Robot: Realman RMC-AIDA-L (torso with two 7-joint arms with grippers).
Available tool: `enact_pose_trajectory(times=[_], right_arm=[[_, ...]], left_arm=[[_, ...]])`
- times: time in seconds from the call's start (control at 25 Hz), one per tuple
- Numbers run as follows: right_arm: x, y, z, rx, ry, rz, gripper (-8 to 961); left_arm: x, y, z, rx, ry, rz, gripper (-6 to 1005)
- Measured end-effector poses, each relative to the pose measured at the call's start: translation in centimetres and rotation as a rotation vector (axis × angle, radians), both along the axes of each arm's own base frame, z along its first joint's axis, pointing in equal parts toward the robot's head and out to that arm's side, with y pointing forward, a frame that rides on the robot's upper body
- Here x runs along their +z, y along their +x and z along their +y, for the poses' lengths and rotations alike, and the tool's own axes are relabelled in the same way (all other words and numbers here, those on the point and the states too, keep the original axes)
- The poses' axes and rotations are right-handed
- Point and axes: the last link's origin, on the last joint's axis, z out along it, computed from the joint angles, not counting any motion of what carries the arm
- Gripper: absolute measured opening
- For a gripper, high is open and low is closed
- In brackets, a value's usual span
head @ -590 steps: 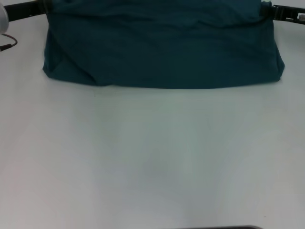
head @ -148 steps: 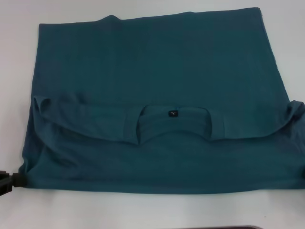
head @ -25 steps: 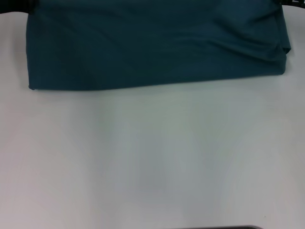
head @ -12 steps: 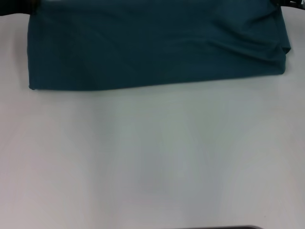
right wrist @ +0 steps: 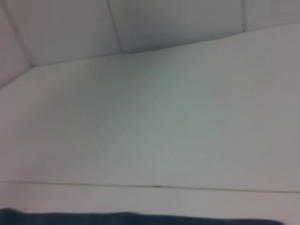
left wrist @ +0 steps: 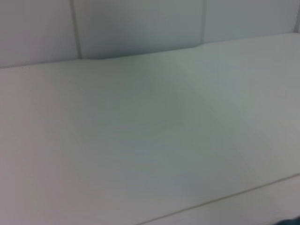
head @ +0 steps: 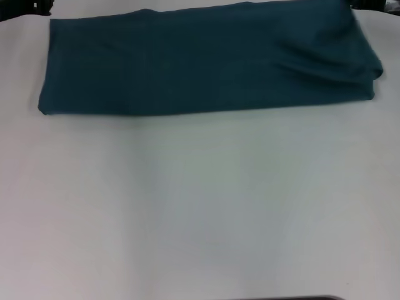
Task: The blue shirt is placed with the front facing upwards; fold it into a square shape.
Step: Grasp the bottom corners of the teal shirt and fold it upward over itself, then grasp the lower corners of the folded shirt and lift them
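Teal cloth only: the blue shirt (head: 206,65) is lying folded, long axis running left-right along the table's (head: 200,206) far side. Both pincers are sitting mostly out of frame beyond the shirt's far corners, their grip impossible to tell.

- The blue shirt (head: 206,69) in front of me is soft cloth. It looks matt, with no shine, and it has a few gentle wrinkles near one end.
- The table (head: 200,206) under it is white, smooth and flat, with only a faint, dull sheen.
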Motion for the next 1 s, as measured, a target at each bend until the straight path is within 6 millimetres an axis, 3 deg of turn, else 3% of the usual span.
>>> enact_pose_trajectory(times=[0.08, 0.12, 0.32, 0.44, 0.56, 0.64, 0.76, 1.0], right_arm=[[0.2, 0.1, 0.5, -0.022, 0.039, -0.017, 58], [0.3, 0.1, 0.7, -0.033, 0.058, -0.022, 58], [1.4, 0.2, 1.3, -0.047, 0.144, -0.013, 282], [1.9, 0.3, 0.9, -0.027, 0.143, 0.015, 530], [2.2, 0.9, 0.1, -0.015, 0.123, 0.028, 586], [2.2, 1.2, -0.4, -0.01, 0.108, 0.037, 623], [2.2, 1.7, -1.2, -0.006, 0.083, 0.051, 621], [1.8, 2.5, -2.9, 0.012, 0.017, 0.088, 616]], left_arm=[[0.0, -0.2, 0.2, 0.018, 0.033, 0.003, 198], [0.1, -0.3, 0.2, 0.026, 0.047, 0.002, 214], [0.2, -0.7, 0.1, 0.046, 0.068, -0.01, 296], [0.7, -1.0, -0.2, 0.067, 0.083, -0.033, 345], [1.3, -1.2, -0.8, 0.076, 0.091, -0.062, 394], [1.5, -1.1, -1.2, 0.075, 0.087, -0.081, 486], [1.7, -0.7, -2.1, 0.056, 0.047, -0.137, 623], [1.2, -0.5, -4.5, 0.002, -0.041, -0.255, 732]])
